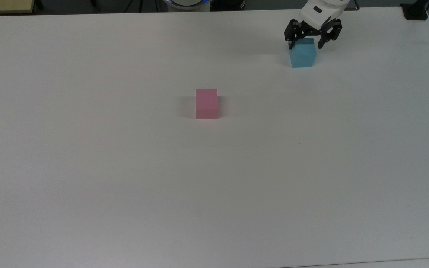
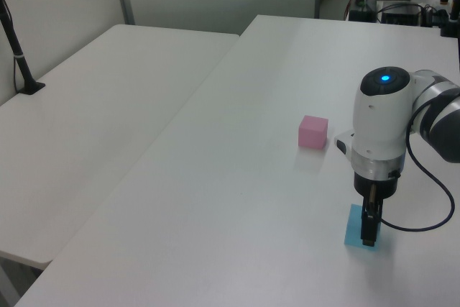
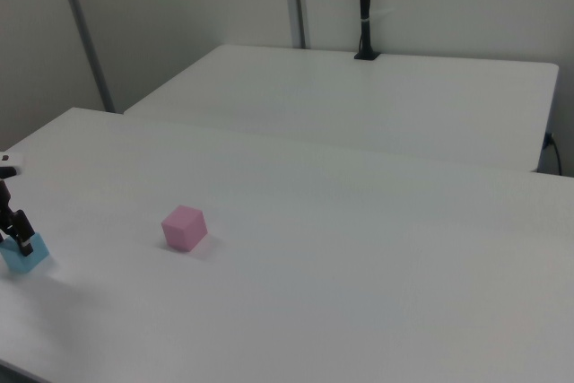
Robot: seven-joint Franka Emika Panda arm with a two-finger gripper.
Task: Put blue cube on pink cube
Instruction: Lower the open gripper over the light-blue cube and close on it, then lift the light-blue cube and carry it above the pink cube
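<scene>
Two cubes sit on the white bench (image 1: 125,186), well apart. The claw (image 1: 305,46) straddles the blue cube (image 1: 303,56) near the top view's upper right edge, fingers spread to either side of it. The pink cube (image 1: 206,104) stands alone near the middle

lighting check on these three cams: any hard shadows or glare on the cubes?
Top view: even, diffuse light, faint soft shadows beside the pink cube and around the blue cube under the gripper; no glare. Left view: a blue indicator light glows on the arm, soft sheen on the white table. Right view: flat light, weak shadow by the pink cube.
</scene>
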